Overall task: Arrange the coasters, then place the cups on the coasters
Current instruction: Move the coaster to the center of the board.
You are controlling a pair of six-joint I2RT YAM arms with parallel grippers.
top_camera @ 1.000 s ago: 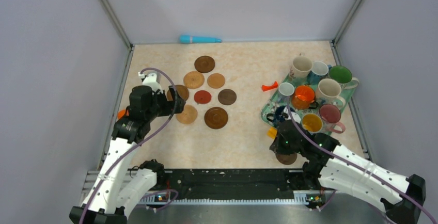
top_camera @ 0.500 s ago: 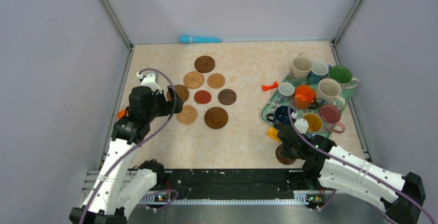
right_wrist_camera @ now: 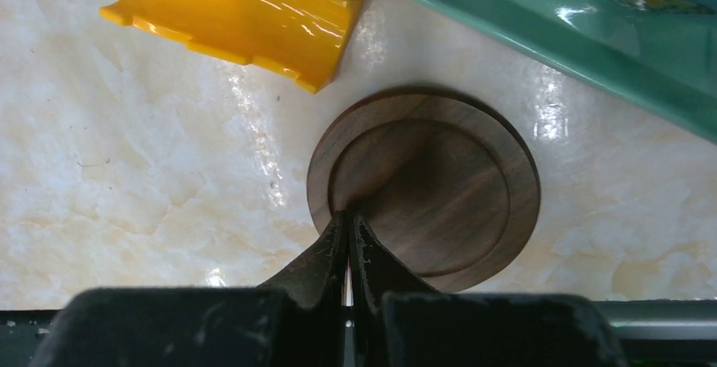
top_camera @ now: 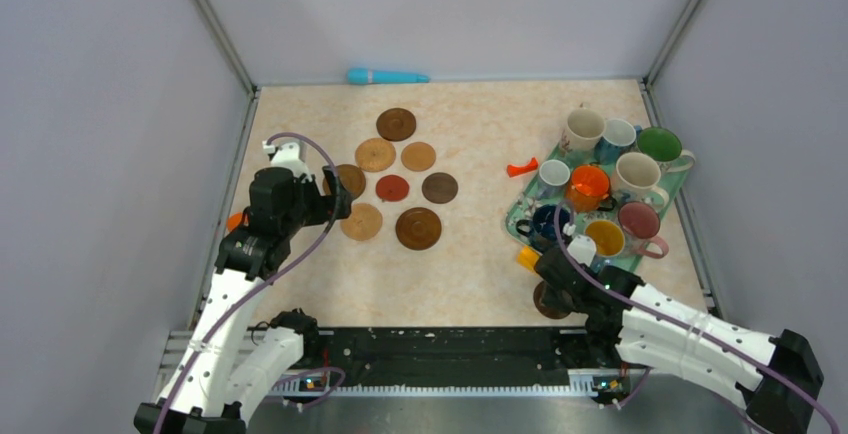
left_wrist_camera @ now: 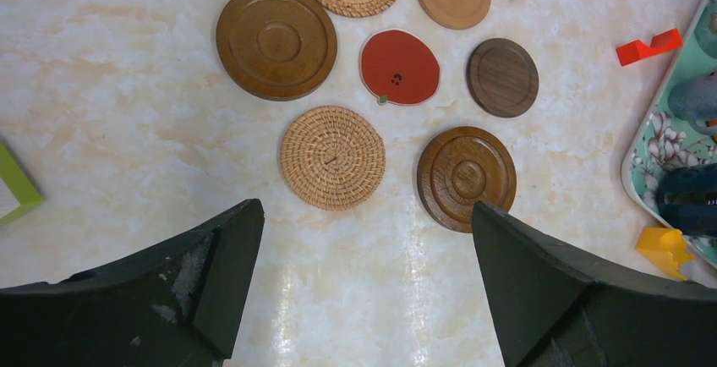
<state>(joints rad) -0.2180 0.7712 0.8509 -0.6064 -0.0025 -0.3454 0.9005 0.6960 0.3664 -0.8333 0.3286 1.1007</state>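
Several round coasters [top_camera: 418, 228] lie grouped left of centre; the left wrist view shows a woven one [left_wrist_camera: 332, 157], a red one [left_wrist_camera: 399, 66] and a ridged brown one [left_wrist_camera: 466, 178]. My left gripper [left_wrist_camera: 363, 208] hangs open over bare table just short of them, holding nothing. A separate dark brown coaster [right_wrist_camera: 440, 189] lies by the near edge [top_camera: 545, 306]. My right gripper [right_wrist_camera: 348, 215] is shut, its tips resting on that coaster's inner left rim. Several cups [top_camera: 588, 186] stand crowded on the teal tray [top_camera: 515, 216].
A yellow block [right_wrist_camera: 237, 20] lies between the dark coaster and the tray's rim [right_wrist_camera: 541, 29]. A small red piece [top_camera: 520, 167] sits left of the tray. A teal pen-like object [top_camera: 388, 76] lies at the back wall. The metal rail runs just on the near side of the dark coaster.
My right wrist has shifted slightly right and toward the near edge, its shut tips staying at the dark coaster. The left arm has not moved.
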